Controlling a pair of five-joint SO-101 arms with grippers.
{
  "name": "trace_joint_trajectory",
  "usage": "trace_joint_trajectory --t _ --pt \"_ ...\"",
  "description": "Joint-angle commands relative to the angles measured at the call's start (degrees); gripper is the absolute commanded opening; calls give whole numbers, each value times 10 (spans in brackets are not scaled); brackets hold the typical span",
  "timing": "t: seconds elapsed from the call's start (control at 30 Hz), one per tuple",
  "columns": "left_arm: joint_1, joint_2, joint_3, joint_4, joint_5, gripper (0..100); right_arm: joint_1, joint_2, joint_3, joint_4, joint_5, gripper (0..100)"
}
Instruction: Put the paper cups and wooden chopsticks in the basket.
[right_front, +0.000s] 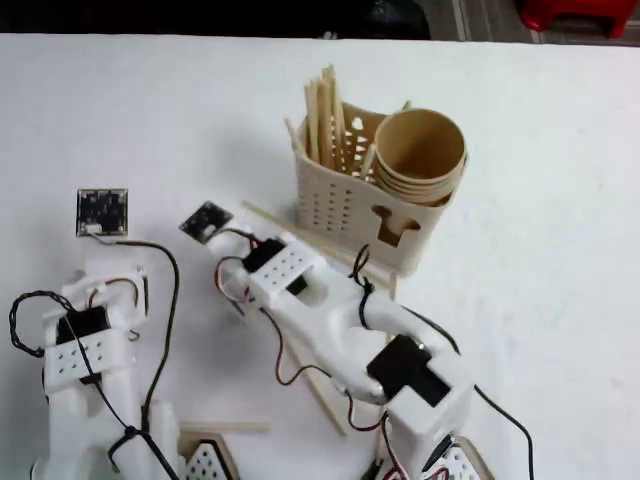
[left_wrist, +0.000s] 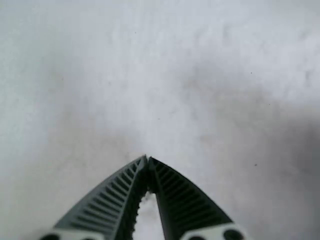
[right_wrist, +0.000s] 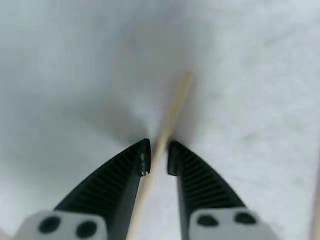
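A cream slotted basket (right_front: 340, 205) stands at the table's middle back. It holds a stack of paper cups (right_front: 420, 150) and several upright wooden chopsticks (right_front: 325, 110). A loose chopstick (right_front: 270, 217) lies on the table along the basket's front, under the right arm (right_front: 300, 290). In the right wrist view a second loose chopstick (right_wrist: 176, 107) runs between the tips of my right gripper (right_wrist: 158, 156), which is narrowly open astride it, low over the table. My left gripper (left_wrist: 148, 161) is shut on nothing above bare table, at the near left.
The second loose chopstick (right_front: 322, 395) lies partly under the right arm, and a third one (right_front: 228, 427) lies near the front edge between the arm bases. Black cables trail around the left arm (right_front: 85, 350). Open table spreads to the far left and right.
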Motion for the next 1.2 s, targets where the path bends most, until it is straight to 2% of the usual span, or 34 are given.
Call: trace_joint_trajectory --t 0.0,0.33,0.67,0.8,0.97,1.17 --pt "-5 -17 -4 -13 -6 24 5 6 -14 0 -4 26" --pt "-5 -17 -4 -13 -6 24 51 -126 -65 135 -5 19" --pt "-5 -17 -4 -13 -6 24 93 -363 -63 137 -9 19" --pt "-5 -17 -4 -13 -6 24 93 -471 -64 96 -9 19" --pt "-5 -17 -4 -13 -6 24 95 -579 -64 -4 -9 19" --pt "-5 -17 -3 -13 -6 24 168 -633 -62 -182 -4 19"
